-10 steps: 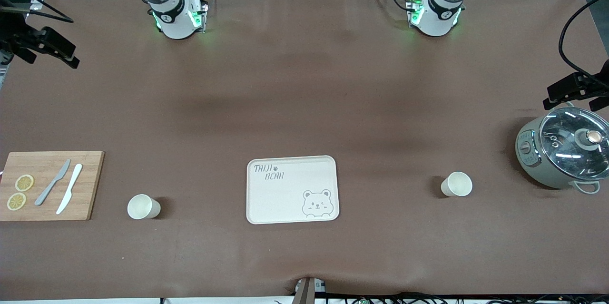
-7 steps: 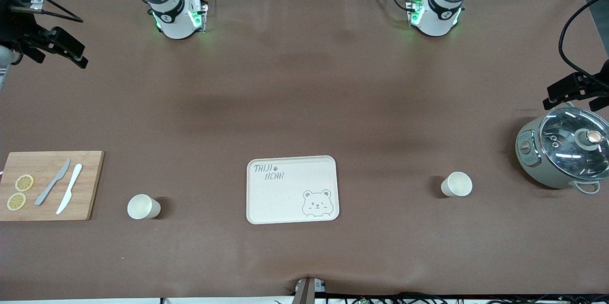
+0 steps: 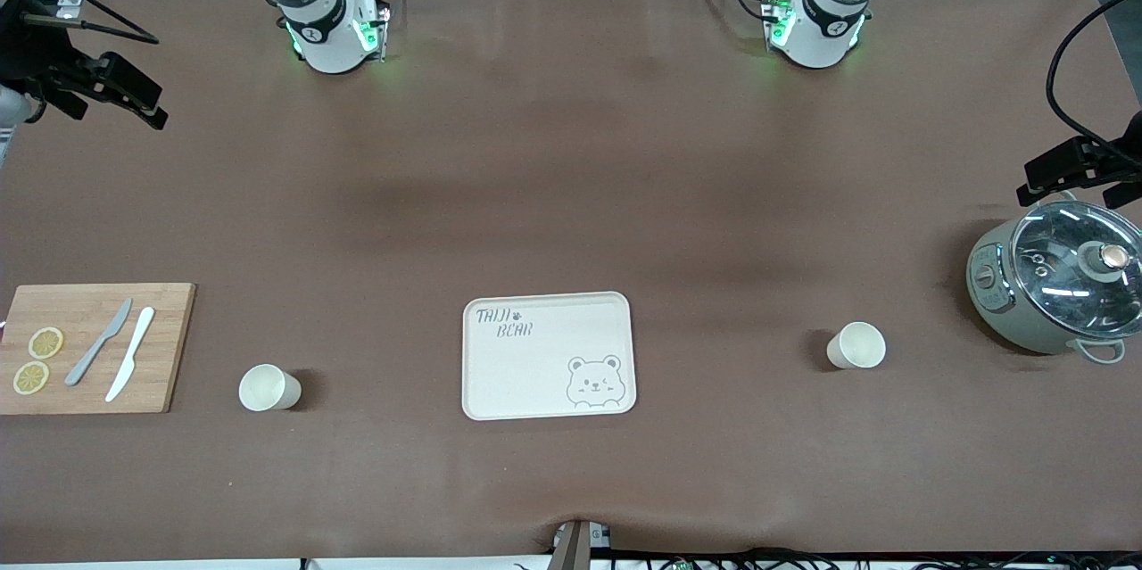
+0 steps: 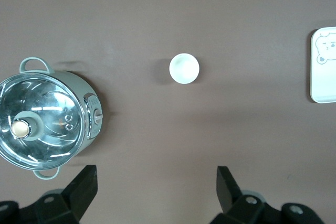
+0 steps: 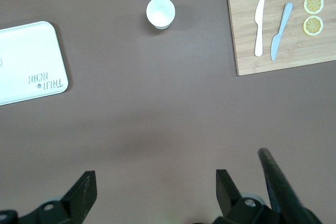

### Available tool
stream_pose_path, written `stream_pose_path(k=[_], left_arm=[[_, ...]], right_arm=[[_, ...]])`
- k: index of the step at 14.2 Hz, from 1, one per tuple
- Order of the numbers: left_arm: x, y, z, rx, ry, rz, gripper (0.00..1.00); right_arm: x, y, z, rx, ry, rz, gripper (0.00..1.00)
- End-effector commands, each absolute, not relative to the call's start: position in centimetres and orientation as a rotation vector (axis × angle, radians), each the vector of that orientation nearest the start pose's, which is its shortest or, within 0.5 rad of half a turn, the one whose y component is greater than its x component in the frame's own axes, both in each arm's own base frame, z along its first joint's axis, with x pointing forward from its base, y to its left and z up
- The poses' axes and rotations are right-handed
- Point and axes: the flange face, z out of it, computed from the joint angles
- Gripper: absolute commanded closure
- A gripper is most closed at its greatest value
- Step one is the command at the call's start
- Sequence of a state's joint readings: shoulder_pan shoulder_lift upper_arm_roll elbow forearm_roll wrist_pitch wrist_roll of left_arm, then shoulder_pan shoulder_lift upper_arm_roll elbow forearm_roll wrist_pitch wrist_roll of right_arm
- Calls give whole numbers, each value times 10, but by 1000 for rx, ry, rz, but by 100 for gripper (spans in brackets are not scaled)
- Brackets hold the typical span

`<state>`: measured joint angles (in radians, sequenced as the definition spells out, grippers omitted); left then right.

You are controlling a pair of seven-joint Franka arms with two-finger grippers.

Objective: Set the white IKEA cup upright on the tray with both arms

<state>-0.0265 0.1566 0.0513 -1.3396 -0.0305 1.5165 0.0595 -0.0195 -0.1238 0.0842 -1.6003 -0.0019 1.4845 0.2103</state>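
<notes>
The cream tray (image 3: 547,356) with the bear drawing lies near the front edge at mid-table. One white cup (image 3: 856,345) stands mouth up toward the left arm's end; it also shows in the left wrist view (image 4: 184,68). A second white cup (image 3: 268,388) stands toward the right arm's end; it also shows in the right wrist view (image 5: 160,12). My left gripper (image 3: 1066,180) (image 4: 156,182) hangs open and empty high over the table beside the pot. My right gripper (image 3: 116,106) (image 5: 156,184) hangs open and empty high over the right arm's end of the table.
A grey pot with a glass lid (image 3: 1057,289) stands at the left arm's end, beside the first cup. A wooden cutting board (image 3: 165,347) with two knives and two lemon slices lies at the right arm's end, beside the second cup.
My right gripper has shifted slightly toward the table's middle. The left gripper, cups and tray have not moved.
</notes>
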Motion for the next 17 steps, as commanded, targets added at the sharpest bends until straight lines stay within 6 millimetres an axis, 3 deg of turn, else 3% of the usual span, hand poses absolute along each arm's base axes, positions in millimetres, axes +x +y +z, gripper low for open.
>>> stream_pose_path(k=[1, 5, 8, 11, 13, 17], left_arm=[[602, 7, 624, -3133, 78, 19, 0], [620, -1, 585, -3130, 78, 108, 0], [643, -4, 550, -3127, 84, 101, 0], [670, 4, 497, -3129, 92, 111, 0], [684, 0, 464, -3131, 123, 115, 0], [707, -2, 402, -3126, 163, 101, 0]], right_arm=[[505, 37, 663, -3140, 254, -21, 0], [512, 38, 659, -3137, 247, -52, 0], [545, 29, 633, -3137, 246, -59, 0], [595, 17, 596, -3146, 166, -9, 0], [627, -12, 562, -3131, 143, 4, 0], [666, -41, 501, -3125, 83, -65, 0]])
